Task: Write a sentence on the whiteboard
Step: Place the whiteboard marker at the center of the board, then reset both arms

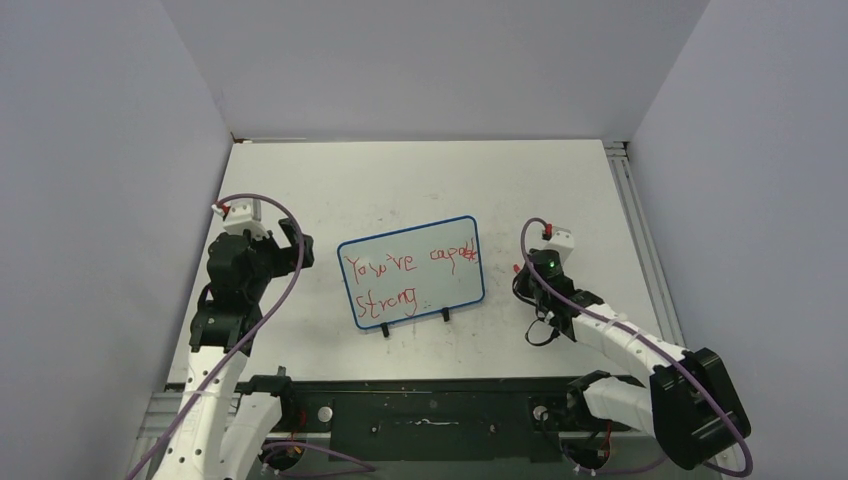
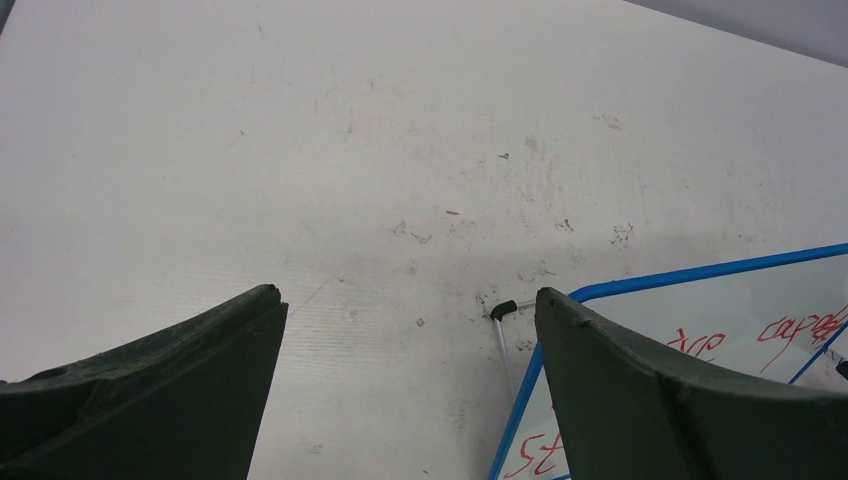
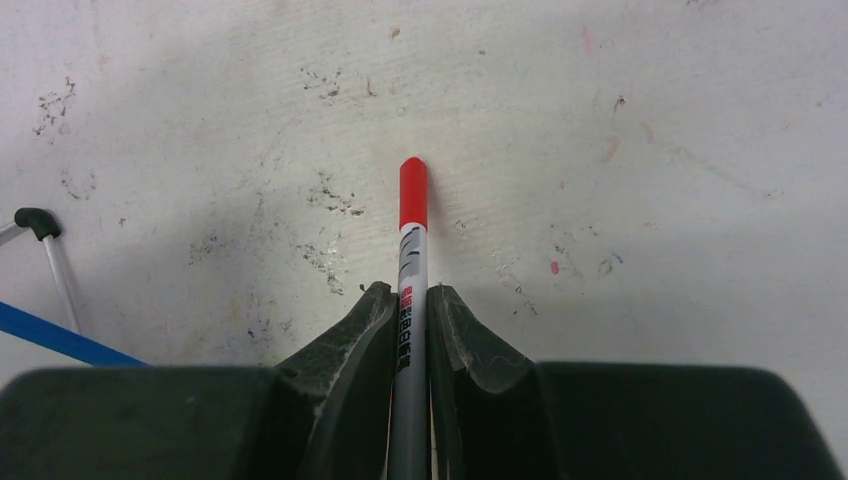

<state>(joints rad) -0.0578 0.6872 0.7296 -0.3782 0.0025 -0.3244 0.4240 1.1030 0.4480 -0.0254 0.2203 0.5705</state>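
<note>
The whiteboard (image 1: pixel 412 270), white with a blue frame and two black clip feet, stands propped at the table's middle. The sentence (image 1: pixel 400 272) is on it in red, two lines reading about "You're capable" and "Strong". In the left wrist view the board's corner (image 2: pixel 640 290) and a foot (image 2: pixel 503 306) show. My left gripper (image 1: pixel 290 235) is open and empty, left of the board. My right gripper (image 1: pixel 540 295) is right of the board, shut on a grey marker with a red cap (image 3: pixel 412 255) that points at the tabletop.
The scuffed white tabletop (image 1: pixel 420 180) lies between grey walls. A metal rail (image 1: pixel 640 230) runs along the table's right edge. The board's foot (image 3: pixel 35 220) and blue edge (image 3: pixel 60 338) show at the left of the right wrist view.
</note>
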